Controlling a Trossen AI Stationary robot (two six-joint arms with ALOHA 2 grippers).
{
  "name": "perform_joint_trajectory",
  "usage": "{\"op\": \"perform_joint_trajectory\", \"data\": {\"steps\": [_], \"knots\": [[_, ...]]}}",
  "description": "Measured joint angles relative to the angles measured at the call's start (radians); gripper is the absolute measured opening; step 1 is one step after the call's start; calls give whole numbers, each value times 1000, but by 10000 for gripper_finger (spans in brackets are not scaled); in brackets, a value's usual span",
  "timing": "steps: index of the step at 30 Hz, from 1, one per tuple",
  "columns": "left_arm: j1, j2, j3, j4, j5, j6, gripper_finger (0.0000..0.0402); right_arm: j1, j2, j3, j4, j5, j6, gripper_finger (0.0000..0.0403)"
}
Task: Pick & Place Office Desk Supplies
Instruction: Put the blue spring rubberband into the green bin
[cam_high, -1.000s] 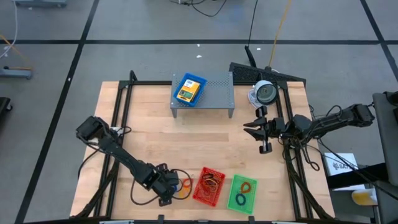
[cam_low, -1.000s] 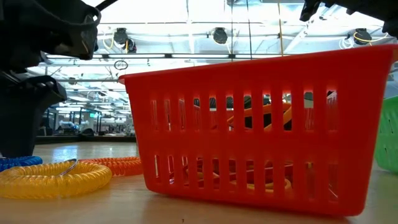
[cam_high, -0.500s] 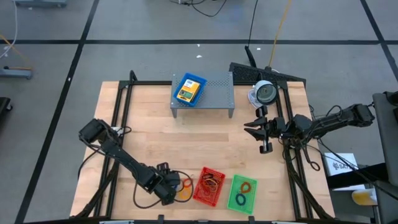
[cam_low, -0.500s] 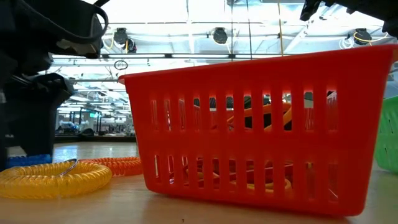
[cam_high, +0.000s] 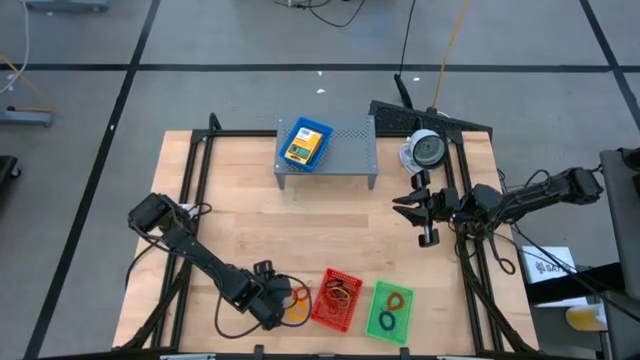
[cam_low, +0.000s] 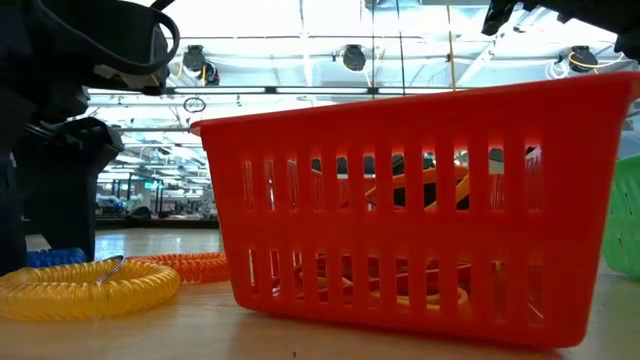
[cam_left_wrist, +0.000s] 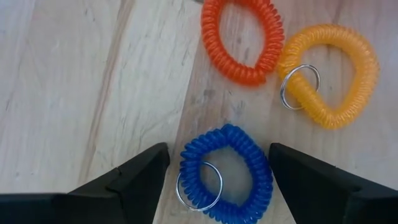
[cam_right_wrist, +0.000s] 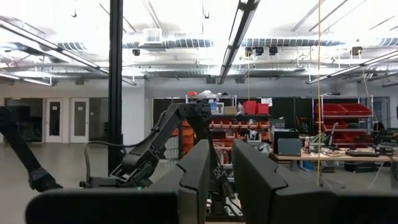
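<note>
Your left gripper (cam_left_wrist: 217, 171) stands wide open, the blue coil wristband (cam_left_wrist: 227, 174) lying between its fingers (cam_left_wrist: 134, 180).

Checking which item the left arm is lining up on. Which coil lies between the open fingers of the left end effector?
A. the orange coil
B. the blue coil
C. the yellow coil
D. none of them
B: in the left wrist view the blue coil lies between the two fingers of the open left end effector, while the orange coil and yellow coil lie farther off.
</note>
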Motion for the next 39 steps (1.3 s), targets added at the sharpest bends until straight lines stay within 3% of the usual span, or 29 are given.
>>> {"op": "perform_joint_trajectory", "data": {"steps": [5, 13, 18, 31, 39], "knots": [[1, -10, 10, -30, -8, -6, 227, 0, 0, 0, 7, -2, 11, 57], [25, -3, 71, -96, 13, 60, 23, 0, 0, 0, 6, -4, 11, 57], [45, -1, 120, -135, 20, 108, 25, 0, 0, 0, 6, -5, 12, 57], [112, 3, 366, -575, -93, 190, 11, 0, -4, 0, 27, -131, 9, 57], [120, -8, 500, -599, -188, 252, 16, 0, -34, 0, -5, -130, -23, 57]]}}
